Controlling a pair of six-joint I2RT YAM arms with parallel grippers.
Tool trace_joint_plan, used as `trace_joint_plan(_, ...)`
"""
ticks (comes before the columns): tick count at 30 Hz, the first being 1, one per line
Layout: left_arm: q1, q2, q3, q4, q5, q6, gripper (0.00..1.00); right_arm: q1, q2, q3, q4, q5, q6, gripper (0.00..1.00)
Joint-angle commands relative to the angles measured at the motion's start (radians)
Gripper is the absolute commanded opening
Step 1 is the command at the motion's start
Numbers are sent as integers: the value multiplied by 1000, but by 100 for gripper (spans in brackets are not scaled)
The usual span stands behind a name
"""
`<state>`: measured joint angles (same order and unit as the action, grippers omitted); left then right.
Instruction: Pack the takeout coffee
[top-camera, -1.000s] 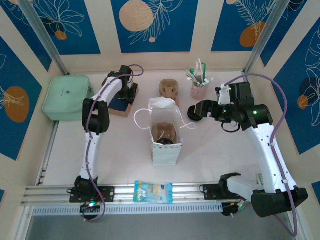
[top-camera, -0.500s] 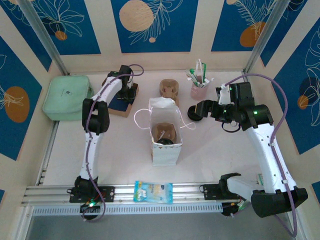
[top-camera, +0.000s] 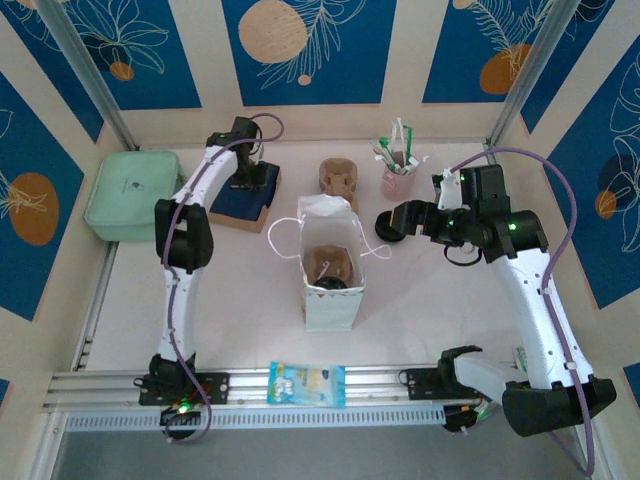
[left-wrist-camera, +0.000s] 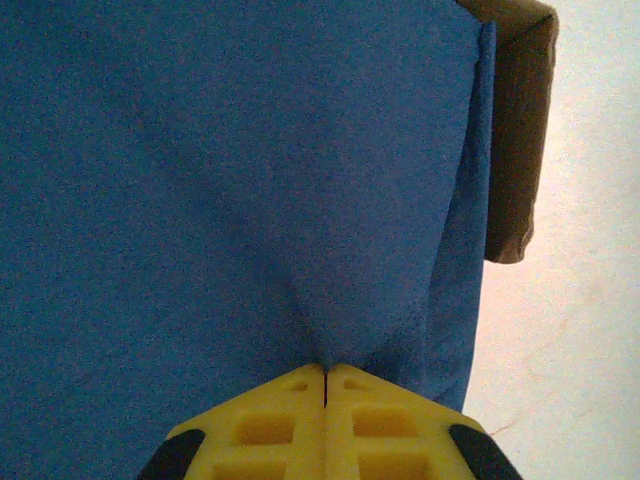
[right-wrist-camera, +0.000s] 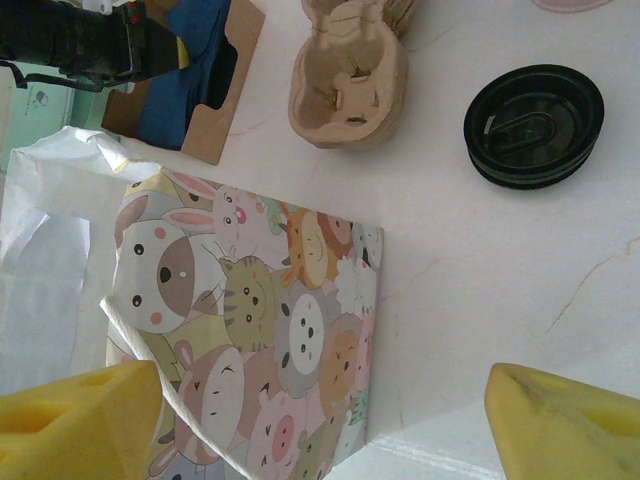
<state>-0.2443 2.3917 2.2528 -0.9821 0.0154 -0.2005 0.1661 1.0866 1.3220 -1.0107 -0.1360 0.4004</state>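
Note:
The white paper bag (top-camera: 328, 300) stands open mid-table, its animal-print side (right-wrist-camera: 290, 340) facing my right wrist. Inside it lies a brown carrier (top-camera: 328, 264) with a dark round shape (top-camera: 334, 284) at its near end, which looks like the takeout coffee's lid; the cup body is hidden. My right gripper (top-camera: 392, 222) (right-wrist-camera: 320, 430) hovers open over bare table just right of the bag, holding nothing. My left gripper (top-camera: 250, 182) (left-wrist-camera: 325, 368) is at the back left, shut on a pinch of blue napkin (left-wrist-camera: 220, 180) in a brown box (top-camera: 250, 208).
A loose black lid (right-wrist-camera: 533, 125) lies on the table beyond my right fingers. An empty pulp carrier (top-camera: 338, 178) (right-wrist-camera: 348, 85) and a pink cup of stirrers (top-camera: 398, 180) stand at the back. A green pouch (top-camera: 130, 195) lies far left, and a blue packet (top-camera: 307, 383) rests on the front rail.
My left gripper has shifted back and up over the box, still pinching the blue napkin. The right arm has barely moved.

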Motion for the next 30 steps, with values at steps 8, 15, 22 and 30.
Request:
trace_joint_plan(8, 24, -87, 24, -11, 127, -19, 0, -4, -13, 17, -16, -33, -4, 84)
trace_joint_plan(15, 50, -104, 24, -15, 158, -25, 0, -4, -13, 11, -16, -36, -6, 84)
trace_joint_plan(22, 54, -84, 21, -42, 129, -3, 0, -5, -11, 11, -11, -43, -3, 84)
trace_joint_plan(30, 53, -70, 20, -37, 127, -5, 0, -4, -10, 11, -14, -40, -2, 84)
